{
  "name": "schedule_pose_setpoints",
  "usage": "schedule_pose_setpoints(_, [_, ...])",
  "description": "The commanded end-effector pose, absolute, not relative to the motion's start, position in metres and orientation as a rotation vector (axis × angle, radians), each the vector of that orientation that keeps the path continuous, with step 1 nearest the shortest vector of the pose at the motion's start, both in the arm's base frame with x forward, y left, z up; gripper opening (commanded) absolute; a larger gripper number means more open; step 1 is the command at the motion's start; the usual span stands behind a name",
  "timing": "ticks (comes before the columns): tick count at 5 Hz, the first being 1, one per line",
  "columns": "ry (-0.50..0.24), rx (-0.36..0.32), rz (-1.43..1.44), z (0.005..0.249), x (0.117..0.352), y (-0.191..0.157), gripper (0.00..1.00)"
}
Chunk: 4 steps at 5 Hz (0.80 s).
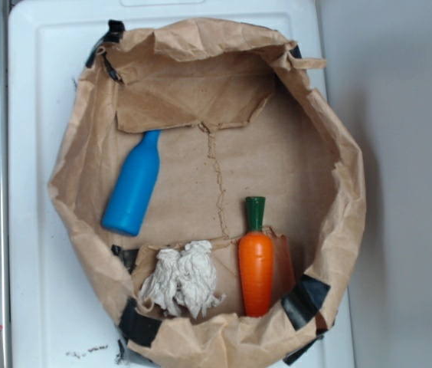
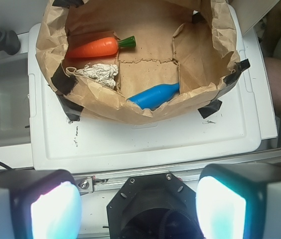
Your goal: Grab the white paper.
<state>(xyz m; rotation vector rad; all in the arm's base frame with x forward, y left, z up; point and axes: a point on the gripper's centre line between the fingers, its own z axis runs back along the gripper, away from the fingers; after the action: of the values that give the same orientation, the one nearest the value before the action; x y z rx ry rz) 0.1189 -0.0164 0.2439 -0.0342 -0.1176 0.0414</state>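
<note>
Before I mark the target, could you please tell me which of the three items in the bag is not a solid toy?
The white paper, a crumpled wad beside the carrot; the blue bottle is smooth.

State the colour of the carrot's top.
The carrot's top is dark green, above an orange body; clearest in the exterior view.

Toy-kitchen test bench — play sink (image 2: 6,112), toy carrot (image 1: 256,264), white tabletop (image 2: 145,144)
</note>
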Motion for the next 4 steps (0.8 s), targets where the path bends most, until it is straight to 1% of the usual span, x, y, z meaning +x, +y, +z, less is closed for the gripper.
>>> schedule_pose_setpoints(1, [-0.118, -0.034, 0.041, 0.244, 0.119, -0.016, 1.00])
schedule_pose_setpoints(2, [-0.167, -0.085, -0.010, 0.241, 0.130, -0.019, 1.00])
schedule_pose_setpoints(4, [-0.181, -0.091, -0.022, 0.235, 0.157, -0.014, 1.00])
